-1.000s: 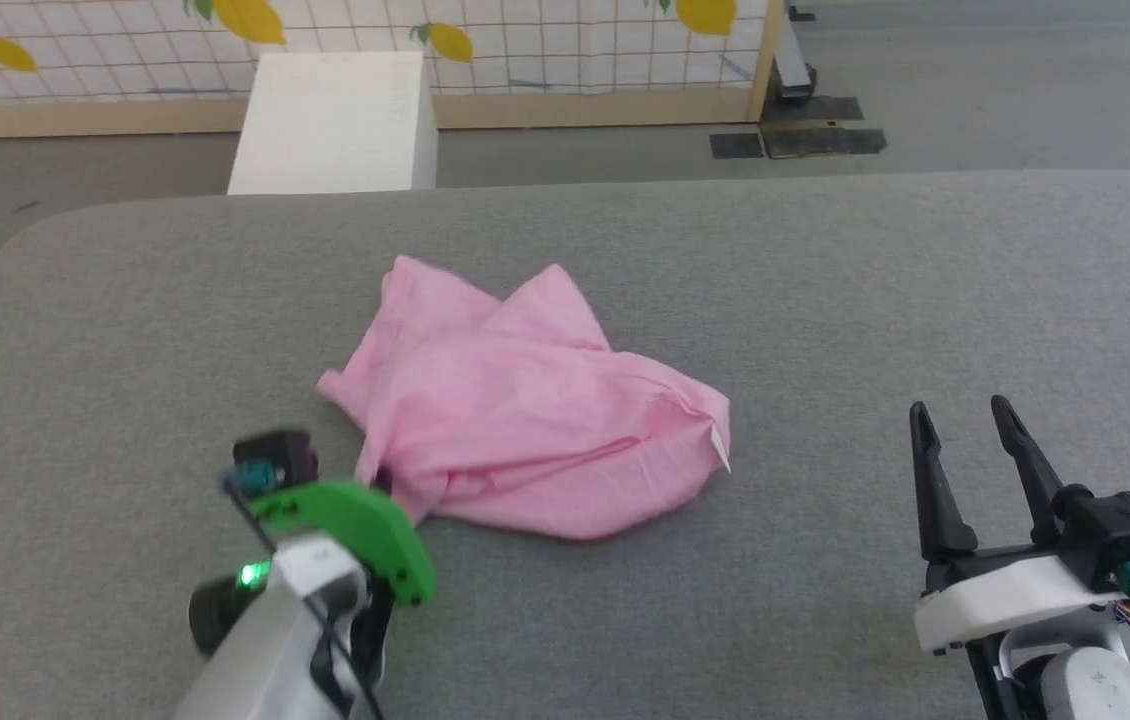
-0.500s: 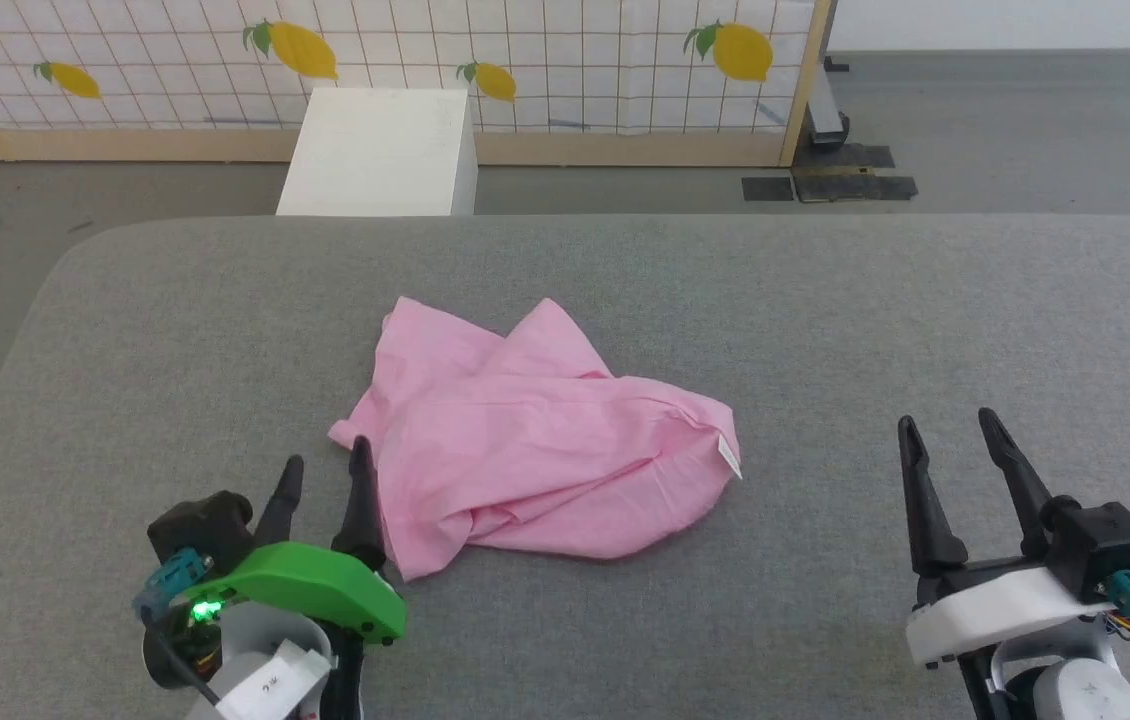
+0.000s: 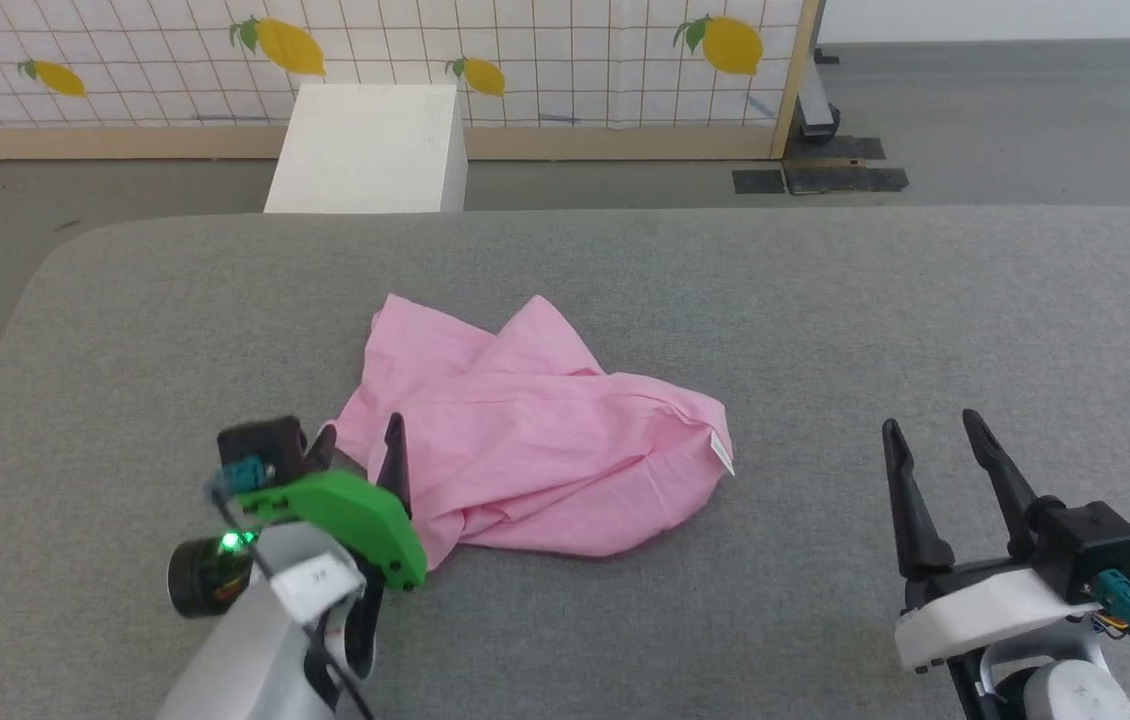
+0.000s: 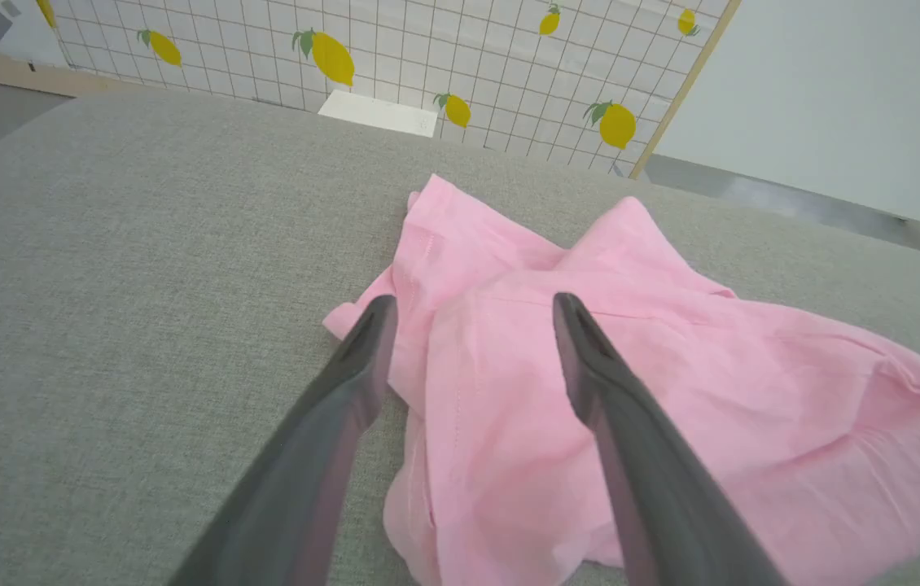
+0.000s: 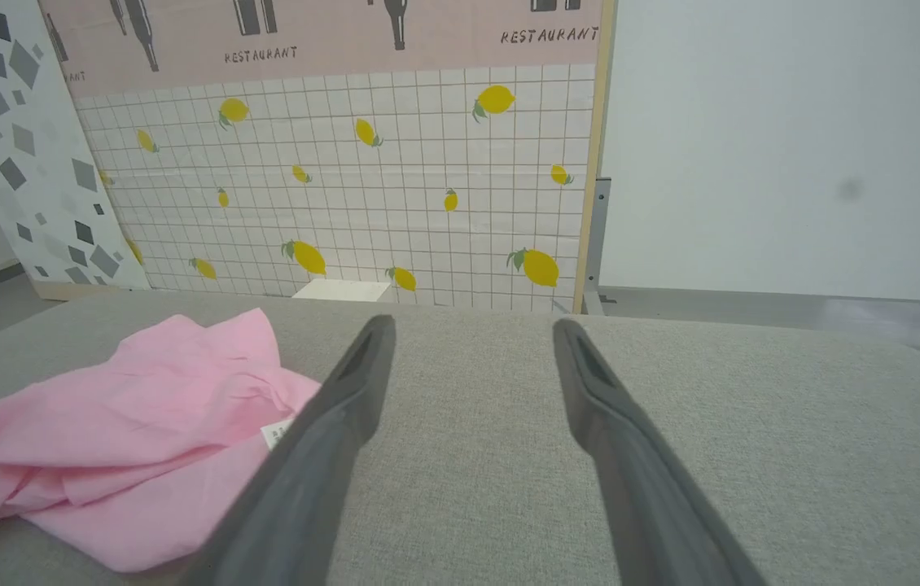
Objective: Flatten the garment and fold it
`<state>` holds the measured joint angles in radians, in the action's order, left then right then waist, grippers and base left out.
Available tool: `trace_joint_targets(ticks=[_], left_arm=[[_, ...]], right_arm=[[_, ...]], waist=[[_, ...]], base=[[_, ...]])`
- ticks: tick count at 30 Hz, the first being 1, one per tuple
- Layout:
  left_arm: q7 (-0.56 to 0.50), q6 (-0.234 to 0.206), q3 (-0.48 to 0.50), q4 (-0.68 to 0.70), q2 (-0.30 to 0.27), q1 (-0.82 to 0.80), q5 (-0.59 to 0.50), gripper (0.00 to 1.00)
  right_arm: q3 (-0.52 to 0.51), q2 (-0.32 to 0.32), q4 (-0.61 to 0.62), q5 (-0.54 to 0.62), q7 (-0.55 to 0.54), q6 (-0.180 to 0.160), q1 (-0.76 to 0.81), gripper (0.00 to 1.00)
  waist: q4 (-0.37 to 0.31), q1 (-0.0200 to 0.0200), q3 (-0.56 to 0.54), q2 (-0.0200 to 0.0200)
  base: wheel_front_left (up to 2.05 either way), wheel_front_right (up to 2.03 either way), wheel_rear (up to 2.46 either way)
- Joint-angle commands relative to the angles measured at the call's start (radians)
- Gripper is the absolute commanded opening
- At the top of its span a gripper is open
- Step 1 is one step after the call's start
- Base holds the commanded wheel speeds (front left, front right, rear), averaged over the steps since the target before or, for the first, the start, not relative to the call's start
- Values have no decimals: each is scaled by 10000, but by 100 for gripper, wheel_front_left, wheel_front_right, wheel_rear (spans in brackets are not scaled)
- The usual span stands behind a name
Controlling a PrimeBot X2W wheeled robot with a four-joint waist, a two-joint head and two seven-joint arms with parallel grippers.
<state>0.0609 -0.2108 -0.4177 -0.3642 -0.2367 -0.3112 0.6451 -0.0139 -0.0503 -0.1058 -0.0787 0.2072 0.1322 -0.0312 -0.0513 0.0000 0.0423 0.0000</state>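
Observation:
The garment [image 3: 535, 440], a light pink T-shirt, lies crumpled in a heap on the middle of the grey padded table [image 3: 825, 300], its small white label tag [image 3: 720, 452] at the right end. My left gripper [image 3: 360, 445] is open at the heap's near-left edge. In the left wrist view the left gripper [image 4: 472, 301] hangs over the garment [image 4: 672, 391], one finger by the cloth's left corner, the other above the pink cloth. My right gripper [image 3: 930, 422] stands open over bare table, right of the shirt. In the right wrist view the right gripper [image 5: 472, 323] has the garment [image 5: 126, 423] to its left.
A white box [image 3: 365, 135] stands on the floor behind the table's far edge. A lemon-patterned grid panel [image 3: 525, 50] closes off the back. Dark floor plates [image 3: 820, 178] lie at the back right. The table's rounded left corner [image 3: 55, 260] is well beyond the left arm.
My left gripper opened and let go of the garment's near-left edge, drew back, then came forward over that edge again. The head camera shifted. The right gripper stayed open.

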Motion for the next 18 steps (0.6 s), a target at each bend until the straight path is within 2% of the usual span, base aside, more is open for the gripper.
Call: trace_joint_targets(ticks=[1, 6, 9, 14, 15, 18], left_arm=[[-393, 19, -35, -308, 55, -320, 80, 100], [-2247, -316, -164, -1259, 96, -1080, 406, 100], [-3074, -447, -216, -1378, 124, -1312, 601, 100], [-3851, -342, -267, -1053, 174, -1498, 928, 100], [-3834, -328, -280, -982, 160, -1540, 907, 87], [-3726, -214, -392, -813, 139, -1666, 797, 24]], right_arm=[[55, 1, 49, 28, -21, -15, 8, 100], [85, 1, 51, 14, -19, -15, -40, 100], [36, 1, 24, 23, -5, -15, -50, 100], [-34, 1, 8, 10, 25, -15, -98, 100], [-47, 1, 10, 6, 29, -15, -101, 100], [-53, 1, 18, -13, 38, -15, -131, 100]], waist=[[-70, 0, 64, 0], [-221, 0, 219, 0], [-259, 0, 281, 0], [-267, 0, 374, 0], [-260, 0, 388, 0], [-239, 0, 438, 0]], base=[[0, 0, 0], [0, 0, 0], [0, 0, 0], [0, 0, 0], [0, 0, 0], [0, 0, 0]])
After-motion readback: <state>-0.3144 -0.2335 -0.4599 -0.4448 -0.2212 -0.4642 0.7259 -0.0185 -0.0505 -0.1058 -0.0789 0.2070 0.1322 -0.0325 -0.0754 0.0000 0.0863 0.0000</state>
